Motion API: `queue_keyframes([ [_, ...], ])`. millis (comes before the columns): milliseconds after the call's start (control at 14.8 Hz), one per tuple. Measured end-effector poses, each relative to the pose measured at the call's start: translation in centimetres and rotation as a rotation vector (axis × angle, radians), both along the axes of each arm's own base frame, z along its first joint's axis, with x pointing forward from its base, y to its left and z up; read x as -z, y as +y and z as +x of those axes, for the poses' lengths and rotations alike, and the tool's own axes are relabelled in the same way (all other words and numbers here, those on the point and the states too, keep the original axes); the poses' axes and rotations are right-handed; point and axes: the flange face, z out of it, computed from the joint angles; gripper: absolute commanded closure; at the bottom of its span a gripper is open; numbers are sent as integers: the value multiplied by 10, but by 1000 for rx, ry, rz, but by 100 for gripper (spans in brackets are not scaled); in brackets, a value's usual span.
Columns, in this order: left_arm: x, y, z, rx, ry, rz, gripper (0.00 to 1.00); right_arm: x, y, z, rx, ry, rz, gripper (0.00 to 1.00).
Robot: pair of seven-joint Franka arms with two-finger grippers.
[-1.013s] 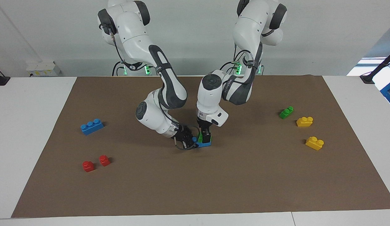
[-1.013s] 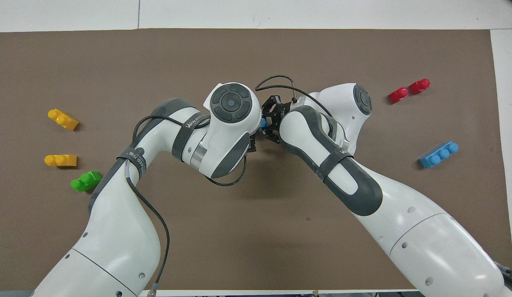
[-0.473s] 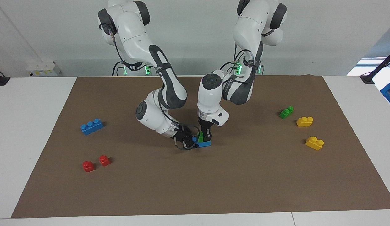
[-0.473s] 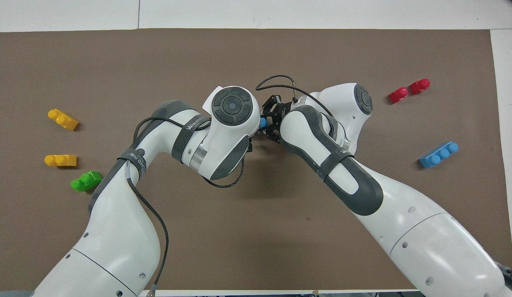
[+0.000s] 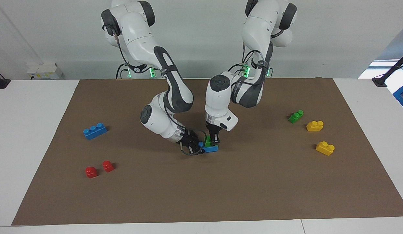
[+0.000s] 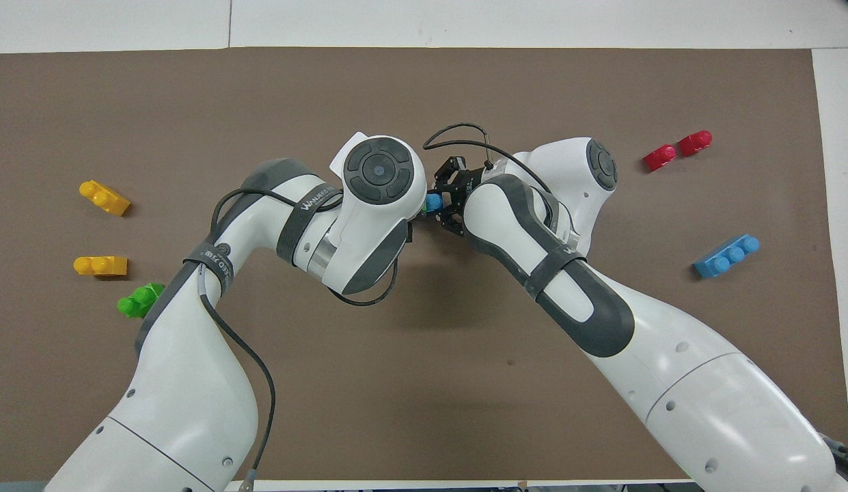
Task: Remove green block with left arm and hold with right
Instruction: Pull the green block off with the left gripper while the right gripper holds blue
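The bright green block (image 5: 207, 141) sits on one end of a blue brick (image 5: 211, 149) in the middle of the brown mat (image 5: 253, 182). My left gripper (image 5: 213, 140) comes straight down and is shut on the green block. My right gripper (image 5: 198, 147) lies low over the mat and is shut on the blue brick's other end, by its bare stud (image 6: 434, 202). In the overhead view my left arm's wrist (image 6: 379, 171) hides the green block and the left gripper. My right gripper (image 6: 443, 203) shows there beside the stud.
A darker, slimmer green brick (image 5: 295, 116) and two yellow bricks (image 5: 315, 125) (image 5: 325, 148) lie toward the left arm's end. A blue three-stud brick (image 5: 95, 131) and two red blocks (image 5: 91, 172) (image 5: 108, 166) lie toward the right arm's end.
My left gripper has shifted slightly sideways, so more of the green block shows. The blue brick and my right gripper have stayed in place.
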Motion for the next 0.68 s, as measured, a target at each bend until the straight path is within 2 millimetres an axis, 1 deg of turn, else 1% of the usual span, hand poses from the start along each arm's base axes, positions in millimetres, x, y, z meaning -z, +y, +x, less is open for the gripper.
queue_keyframes([
  [68, -16, 5, 2, -5, -12, -6, 100, 0, 0, 0, 0, 0, 0, 100],
  [135, -35, 15, 5, -17, -20, -10, 100, 0, 0, 0, 0, 0, 0, 100],
  [270, -79, 40, 7, -18, -29, -9, 100, 0, 0, 0, 1, 0, 0, 100],
  [338, -94, 50, 5, 6, -21, 1, 100, 0, -1, 0, 2, 1, 0, 100],
  [405, -106, 59, 3, 45, -5, 7, 100, 0, -3, 1, 3, 2, 0, 100],
  [473, -113, 68, 2, 89, 13, 8, 100, 0, -7, 3, 1, 5, -2, 100],
  [608, -117, 95, 9, 176, 50, 7, 100, -5, -21, 10, -23, 16, -9, 100],
  [675, -116, 113, 16, 217, 68, 6, 100, -11, -33, 16, -39, 24, -13, 100],
])
